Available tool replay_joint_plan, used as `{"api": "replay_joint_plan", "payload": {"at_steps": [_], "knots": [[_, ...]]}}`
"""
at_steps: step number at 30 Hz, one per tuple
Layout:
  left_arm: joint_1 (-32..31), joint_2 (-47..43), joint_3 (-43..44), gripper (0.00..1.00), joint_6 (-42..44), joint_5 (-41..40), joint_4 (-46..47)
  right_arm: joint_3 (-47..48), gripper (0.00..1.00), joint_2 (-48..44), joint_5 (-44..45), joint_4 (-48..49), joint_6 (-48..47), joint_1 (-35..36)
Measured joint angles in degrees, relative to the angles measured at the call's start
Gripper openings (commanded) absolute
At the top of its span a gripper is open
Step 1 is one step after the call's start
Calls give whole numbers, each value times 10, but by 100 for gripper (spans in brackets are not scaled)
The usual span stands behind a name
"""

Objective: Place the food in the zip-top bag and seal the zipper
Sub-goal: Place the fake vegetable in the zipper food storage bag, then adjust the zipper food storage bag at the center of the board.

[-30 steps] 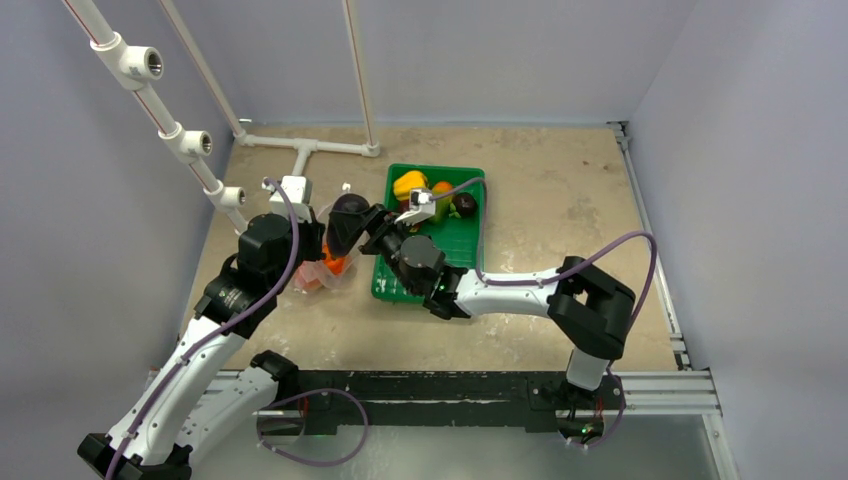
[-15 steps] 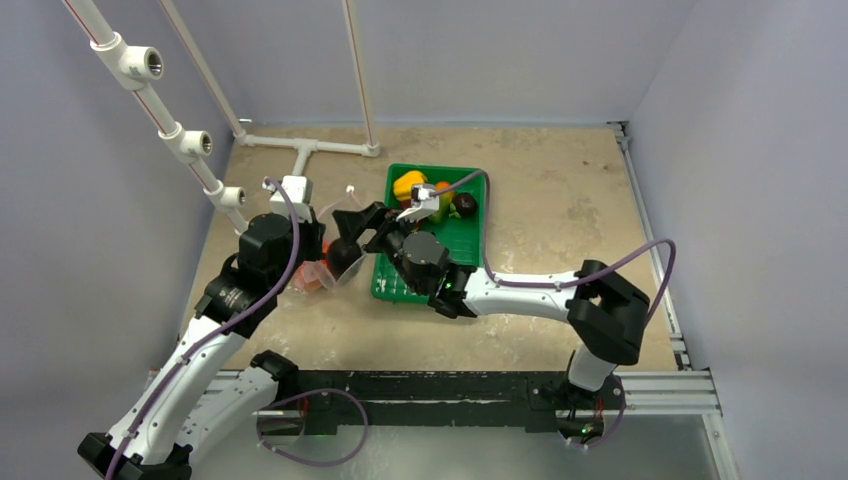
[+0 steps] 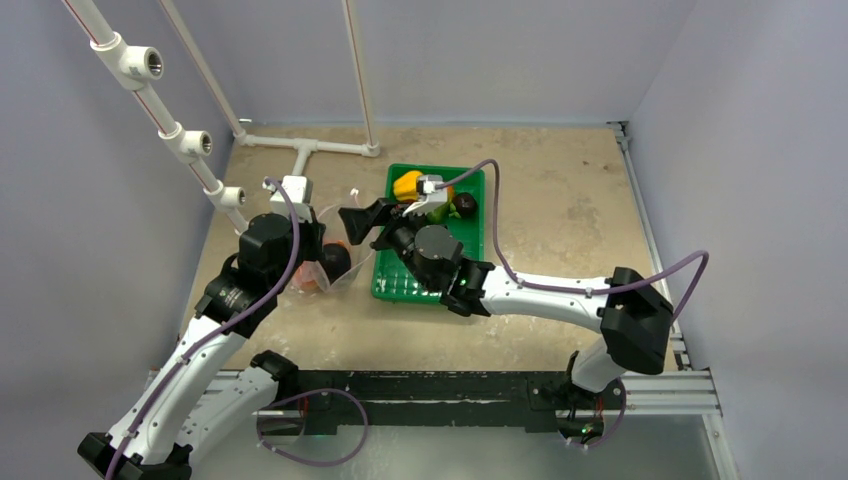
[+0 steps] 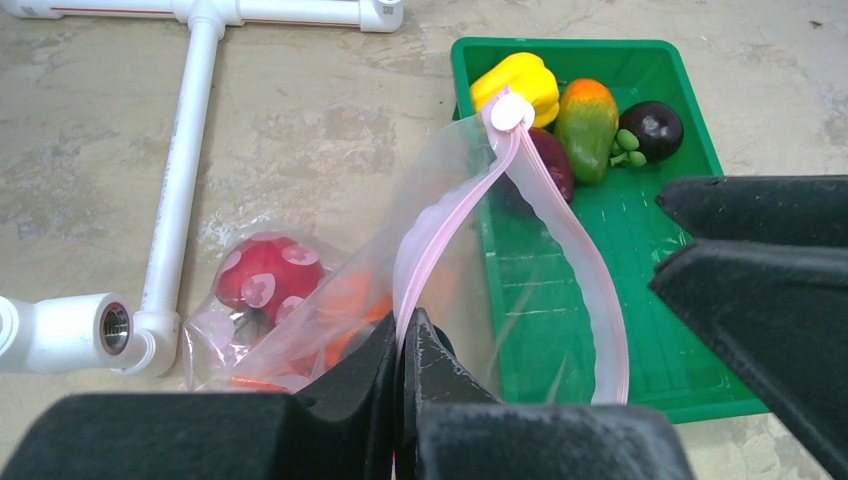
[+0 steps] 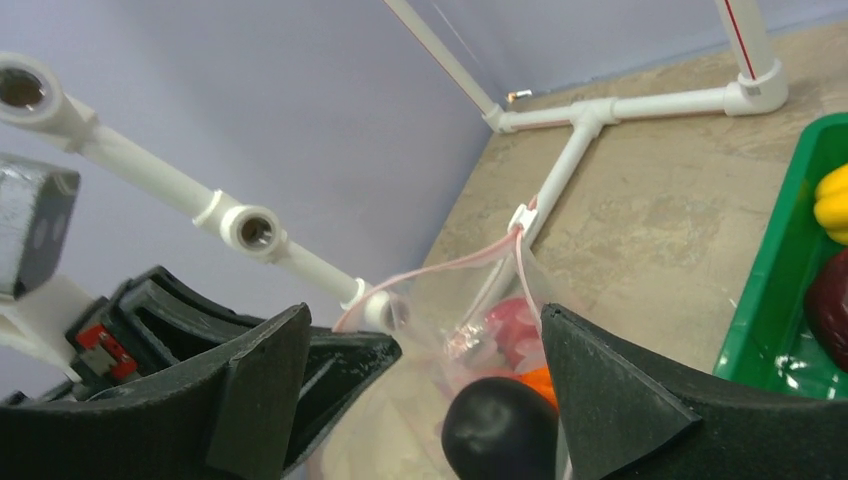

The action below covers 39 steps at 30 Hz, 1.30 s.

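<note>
Your left end effector (image 4: 405,345) is clamped on the zipper (image 4: 440,215) and holds the zip-top bag (image 4: 330,290) open on the tabletop (image 4: 300,130), just left of the green tray (image 4: 600,200). A red piece (image 4: 268,278), an orange (image 4: 350,300) and the purple eggplant (image 5: 497,430) sit in the bag. Your right end effector (image 5: 425,325) hangs over the bag's mouth, spread wide and empty. The yellow pepper (image 4: 518,82) and green-orange pepper (image 4: 586,115) lie in the tray.
</note>
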Motion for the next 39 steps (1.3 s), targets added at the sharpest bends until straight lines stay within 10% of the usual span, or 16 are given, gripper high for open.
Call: {"api": "replay_joint_plan", "payload": {"at_steps": [24, 30, 35, 39], "knots": [[0, 1, 0, 0, 0, 0, 0, 6, 58, 4, -79, -176, 26, -28], [0, 1, 0, 0, 0, 0, 0, 6, 40, 19, -104, -190, 28, -28], [0, 0, 0, 0, 0, 0, 0, 6, 0, 23, -110, -201, 29, -28], [0, 0, 0, 0, 0, 0, 0, 5, 0, 20, -111, -209, 28, -28]]}}
